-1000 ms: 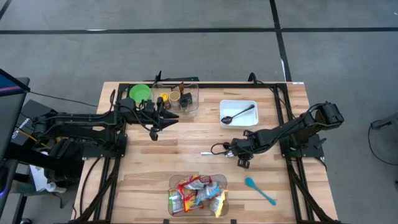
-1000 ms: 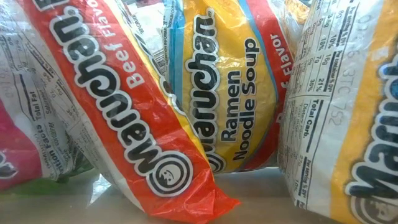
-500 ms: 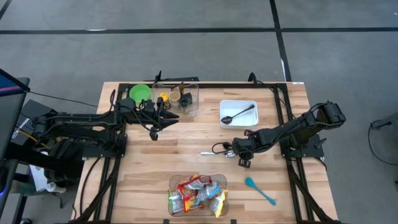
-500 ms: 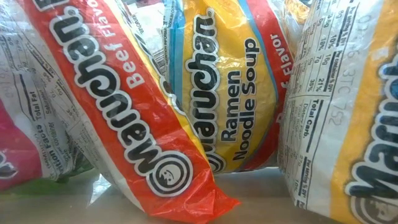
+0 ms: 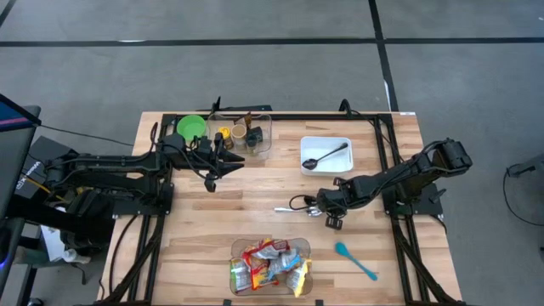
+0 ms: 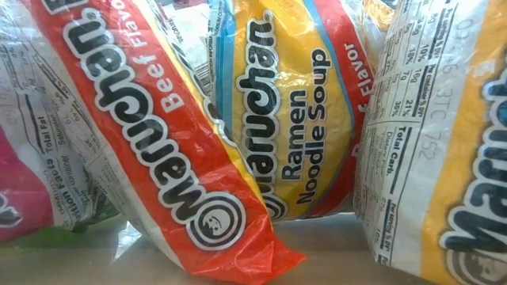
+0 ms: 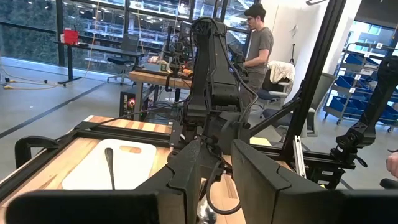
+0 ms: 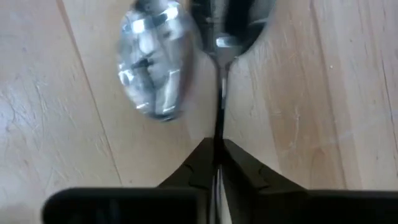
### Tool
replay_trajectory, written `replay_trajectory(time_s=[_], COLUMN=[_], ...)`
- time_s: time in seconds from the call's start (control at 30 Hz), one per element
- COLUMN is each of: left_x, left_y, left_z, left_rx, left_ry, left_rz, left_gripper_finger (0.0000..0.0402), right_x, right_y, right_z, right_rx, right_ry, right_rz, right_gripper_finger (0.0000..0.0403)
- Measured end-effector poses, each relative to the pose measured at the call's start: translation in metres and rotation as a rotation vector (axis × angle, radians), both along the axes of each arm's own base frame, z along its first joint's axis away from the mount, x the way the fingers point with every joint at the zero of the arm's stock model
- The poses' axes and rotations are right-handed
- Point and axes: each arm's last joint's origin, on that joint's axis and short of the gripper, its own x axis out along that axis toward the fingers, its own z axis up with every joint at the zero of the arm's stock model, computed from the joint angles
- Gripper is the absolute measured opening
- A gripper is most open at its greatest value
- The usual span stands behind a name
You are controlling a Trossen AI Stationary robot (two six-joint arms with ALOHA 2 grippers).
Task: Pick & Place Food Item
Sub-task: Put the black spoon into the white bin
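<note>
Right gripper: the right gripper [image 5: 316,206] lay low at the table's centre, its fingers [image 8: 239,167] pinched tight on the thin handle of a metal spoon [image 8: 219,93].
Second spoon: another shiny spoon bowl [image 8: 152,62] lay touching the gripped one, at its 9 o'clock in the right wrist view.
Left gripper: the left gripper [image 5: 229,164] waited toward 10 o'clock of the centre, beside the clear bin of cups [image 5: 245,133]; whether it held anything I could not tell.
Food: the ramen packets [image 6: 261,119] sat piled in a clear container [image 5: 270,265] at the table's 6 o'clock edge.
Risk: the narrow handle could twist or slip from the pinch on lifting, and the touching spoon might drag along.
</note>
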Motion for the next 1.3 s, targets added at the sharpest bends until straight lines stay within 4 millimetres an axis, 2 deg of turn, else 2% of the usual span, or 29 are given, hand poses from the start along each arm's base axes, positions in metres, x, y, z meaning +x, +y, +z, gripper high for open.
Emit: replay_trajectory(time_s=[0.1, 0.33, 0.67, 1.03, 1.3], left_x=[0.0, 0.0, 0.0, 0.0, 0.0], left_y=[0.0, 0.0, 0.0, 0.0, 0.0], left_z=[0.0, 0.0, 0.0, 0.0, 0.0], left_rx=[0.0, 0.0, 0.0, 0.0, 0.0], left_ry=[0.0, 0.0, 0.0, 0.0, 0.0], left_rz=[0.0, 0.001, 0.001, 0.0, 0.0], left_gripper_finger=[0.0085, 0.0085, 0.0085, 0.0085, 0.0085], right_x=[0.0, 0.0, 0.005, 0.019, 0.033], right_y=[0.0, 0.0, -0.002, -0.004, -0.002], right_z=[0.0, 0.002, 0.02, 0.045, 0.074], right_rx=[-0.005, -0.009, -0.072, -0.118, -0.159], right_ry=[0.001, 0.001, 0.074, 0.052, 0.021], right_rz=[-0.001, -0.001, 0.009, 0.045, 0.103], right_gripper_finger=[0.0007, 0.0008, 0.0002, 0.0003, 0.0003])
